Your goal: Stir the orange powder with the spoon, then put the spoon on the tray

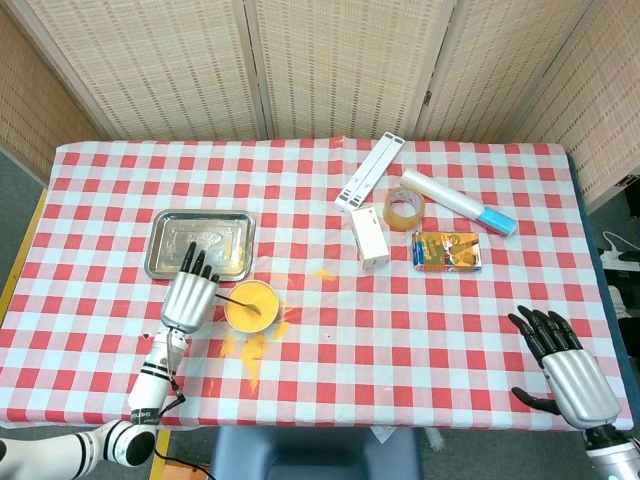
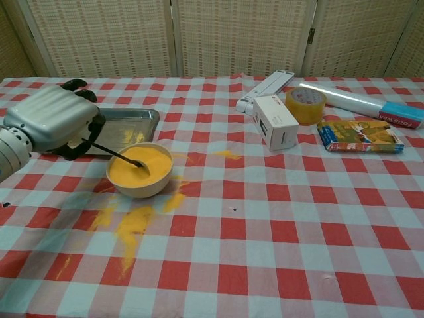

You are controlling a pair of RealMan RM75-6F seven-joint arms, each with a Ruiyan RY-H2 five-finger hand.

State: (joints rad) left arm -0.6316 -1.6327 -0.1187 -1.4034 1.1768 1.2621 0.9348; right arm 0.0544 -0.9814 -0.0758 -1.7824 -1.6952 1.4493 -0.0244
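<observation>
Tabletop, left hand [image 2: 50, 124] around spoon [image 2: 119, 156]

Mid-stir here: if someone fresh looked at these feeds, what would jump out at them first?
The bowl of orange powder near the table's front left, with the left hand holding the spoon in it. Next, orange spills on the checked cloth in front of the bowl. Behind the bowl, the metal tray waits.

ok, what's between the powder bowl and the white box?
Head view: only checked cloth between the bowl and the white box, with a small spill of orange powder on it.
</observation>
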